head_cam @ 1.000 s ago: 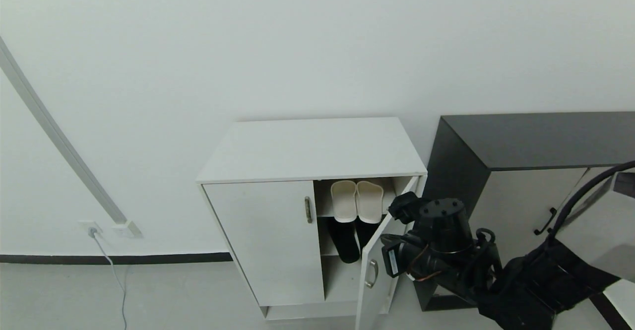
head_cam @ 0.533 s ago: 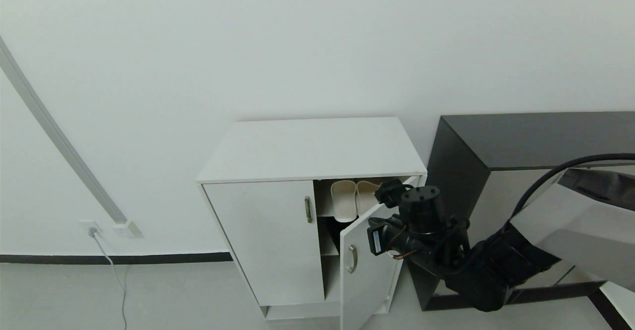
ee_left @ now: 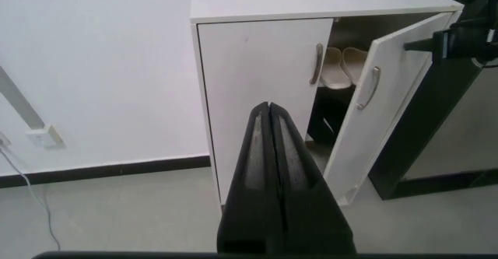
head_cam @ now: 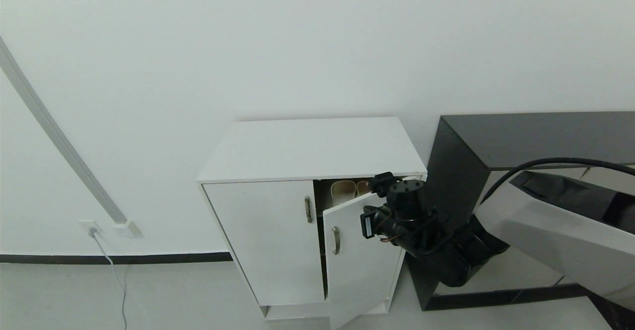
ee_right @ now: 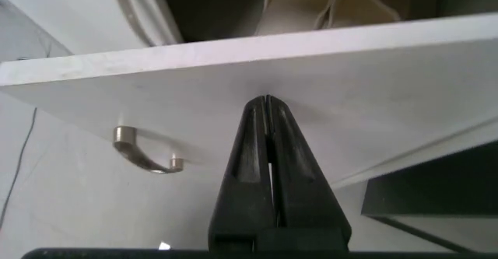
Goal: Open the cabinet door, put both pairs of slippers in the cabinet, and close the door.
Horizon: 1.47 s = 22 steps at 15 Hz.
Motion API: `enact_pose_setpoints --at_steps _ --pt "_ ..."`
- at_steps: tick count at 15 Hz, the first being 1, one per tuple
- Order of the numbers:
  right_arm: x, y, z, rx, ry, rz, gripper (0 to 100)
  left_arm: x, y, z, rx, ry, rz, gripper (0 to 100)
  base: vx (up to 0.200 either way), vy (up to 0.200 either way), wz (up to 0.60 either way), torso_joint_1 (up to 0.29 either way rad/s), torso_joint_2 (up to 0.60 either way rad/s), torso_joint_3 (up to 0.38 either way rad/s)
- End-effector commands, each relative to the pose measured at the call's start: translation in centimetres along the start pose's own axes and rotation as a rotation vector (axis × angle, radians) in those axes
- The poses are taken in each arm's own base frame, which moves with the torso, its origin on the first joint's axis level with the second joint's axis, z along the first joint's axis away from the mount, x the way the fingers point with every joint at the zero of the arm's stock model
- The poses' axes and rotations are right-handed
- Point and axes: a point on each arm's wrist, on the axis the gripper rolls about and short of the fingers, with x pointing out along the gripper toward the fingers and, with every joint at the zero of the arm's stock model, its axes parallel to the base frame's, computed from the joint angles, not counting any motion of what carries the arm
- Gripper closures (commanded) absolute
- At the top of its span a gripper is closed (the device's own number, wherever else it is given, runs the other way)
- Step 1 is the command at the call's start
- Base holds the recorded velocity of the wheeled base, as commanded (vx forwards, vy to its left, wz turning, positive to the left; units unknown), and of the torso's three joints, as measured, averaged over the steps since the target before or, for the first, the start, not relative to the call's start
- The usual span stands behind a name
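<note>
The white cabinet's right-hand door (head_cam: pixel 359 260) stands partly open, swung out from its hinge at the cabinet's right edge, with its curved metal handle (head_cam: pixel 336 240) facing the room. Through the gap, a pair of cream slippers (head_cam: pixel 343 191) sits side by side on the top shelf, toes outward. From the left wrist view, a dark shape (ee_left: pixel 323 123) lies on the shelf below them, too shadowed to make out.

The right gripper (head_cam: pixel 383 180) is at the door's upper edge, on its outer face. Its two black fingers (ee_right: pixel 257 146) are pressed together with nothing between them, and their tips touch the white panel just under the top rim, above and to one side of the handle (ee_right: pixel 140 146). The slippers (ee_right: pixel 299 2) lie just beyond that edge.

The left gripper (ee_left: pixel 268 111) hangs well back from the white cabinet (head_cam: pixel 312 149), fingers closed flat and empty, pointing at the closed left door (head_cam: pixel 263 240).

A black cabinet (head_cam: pixel 496 139) stands just beside the white one, and a wall socket with a grey cable (head_cam: pixel 92 231) is off to the left.
</note>
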Motion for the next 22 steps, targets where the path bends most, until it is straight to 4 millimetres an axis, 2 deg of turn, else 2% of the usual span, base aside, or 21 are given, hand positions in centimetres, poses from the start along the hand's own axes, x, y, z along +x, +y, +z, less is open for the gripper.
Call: enact_pose_setpoints --at_steps 1,11,18,22 --pt "1.1 -0.1 -0.5 0.002 0.0 -0.007 100 0.0 0.0 0.0 0.0 0.001 0.0 100 0.0 0.0 0.0 0.0 0.0 0.0" --pt "4.2 -1.2 -0.7 0.019 -0.039 -0.036 100 0.0 0.0 0.0 -0.005 -0.001 0.002 100 0.0 0.0 0.0 0.0 0.0 0.0" --pt "4.9 -1.4 0.0 0.02 -0.037 -0.042 100 0.0 0.0 0.0 -0.003 0.001 0.0 100 0.0 0.0 0.0 0.0 0.0 0.0" --pt "5.6 -2.2 0.3 0.026 -0.049 -0.062 100 0.0 0.0 0.0 -0.003 -0.001 0.0 100 0.0 0.0 0.0 0.0 0.0 0.0"
